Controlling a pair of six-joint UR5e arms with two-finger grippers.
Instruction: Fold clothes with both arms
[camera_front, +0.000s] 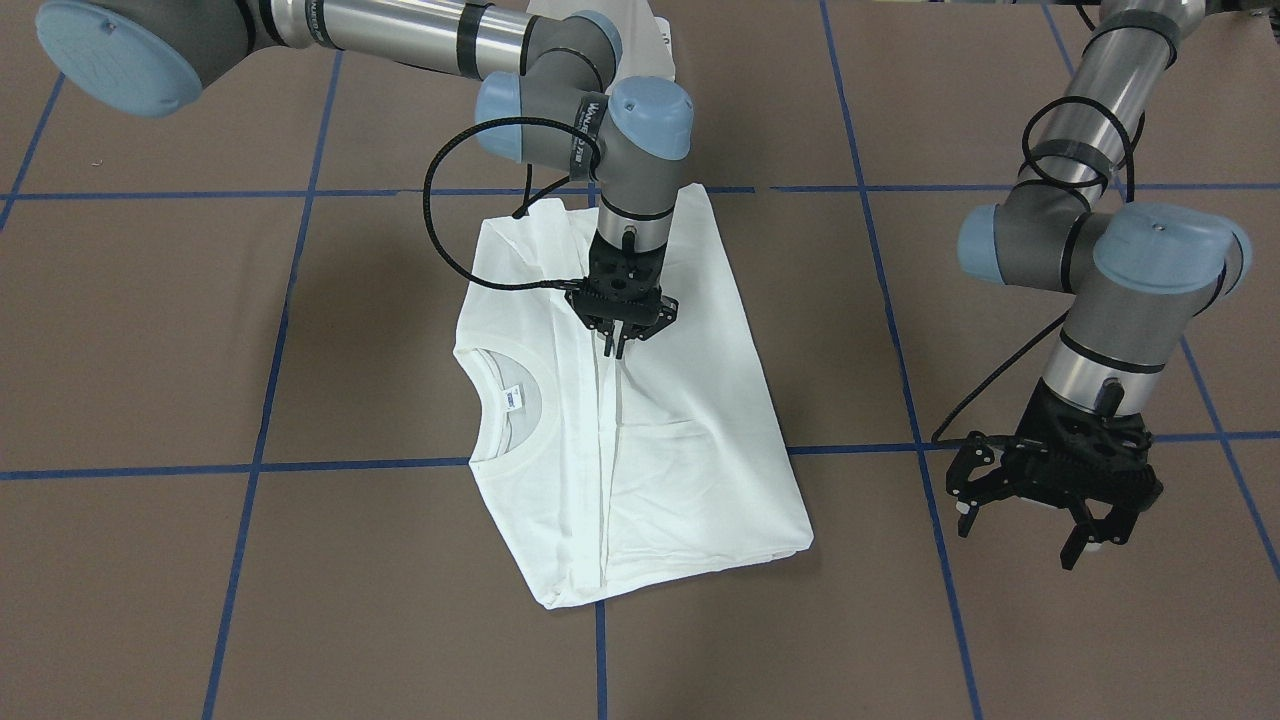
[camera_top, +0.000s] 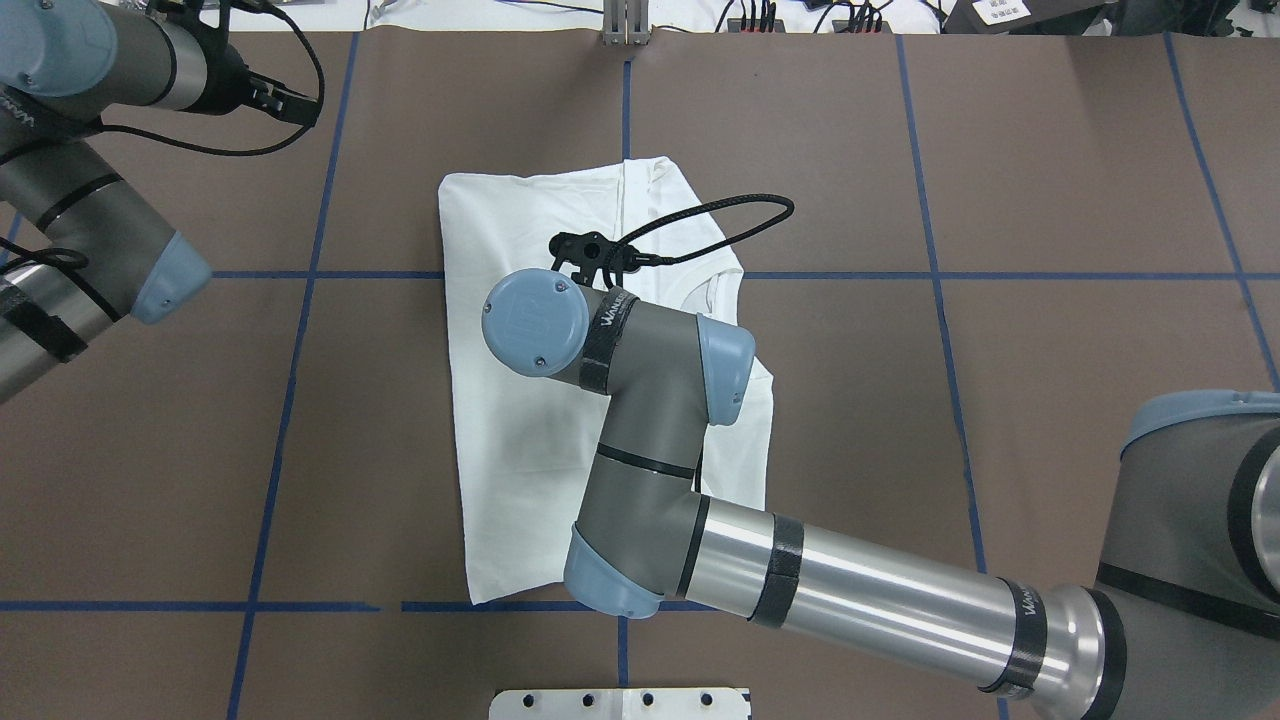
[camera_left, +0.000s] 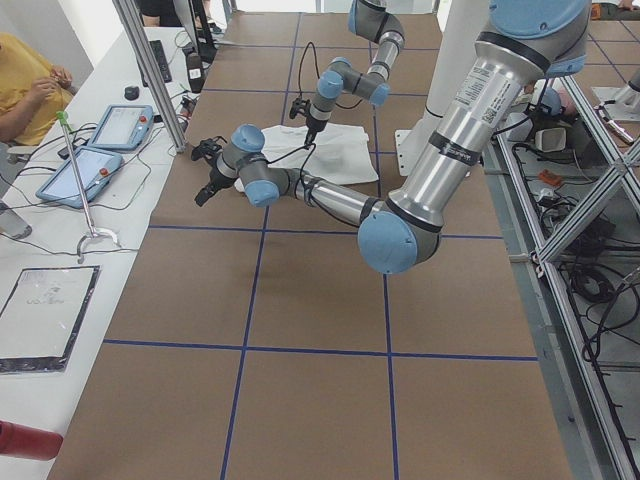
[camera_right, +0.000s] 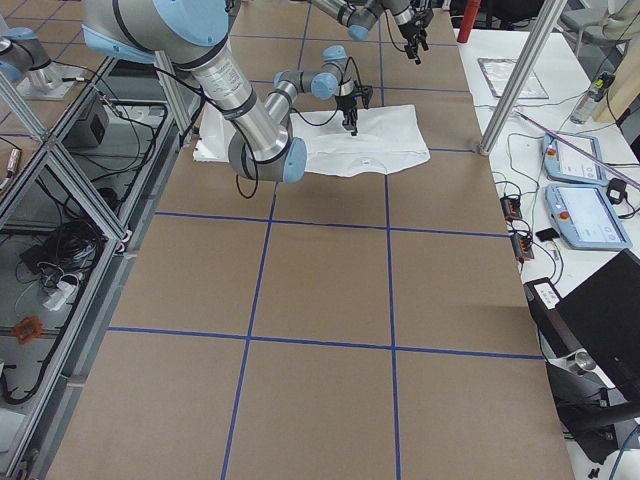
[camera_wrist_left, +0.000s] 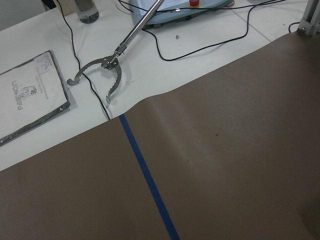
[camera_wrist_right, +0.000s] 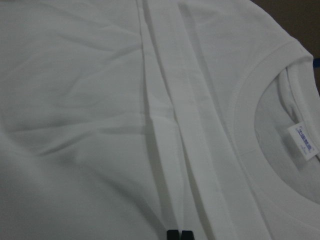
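Note:
The white T-shirt (camera_front: 690, 400) lies flat on the brown table, folded into a long rectangle, with its ribbed collar (camera_front: 505, 440) and blue-printed label (camera_wrist_right: 305, 142) facing up. It also shows in the overhead view (camera_top: 510, 400). My right gripper (camera_front: 615, 348) points straight down over the shirt's middle fold, nearly shut, closing on the cloth. In the overhead view it is mostly hidden under its own wrist. My left gripper (camera_front: 1030, 530) is open and empty, off the shirt above bare table. It also shows in the overhead view (camera_top: 275, 95). The printed text is visible.
Blue tape lines (camera_front: 600, 650) cross the brown table. A white side table beyond the far edge holds a metal grabber tool (camera_wrist_left: 100, 70) and tablets (camera_left: 100, 150). A person in yellow (camera_left: 25, 80) sits there. The white pedestal base (camera_top: 620, 703) is at the near edge.

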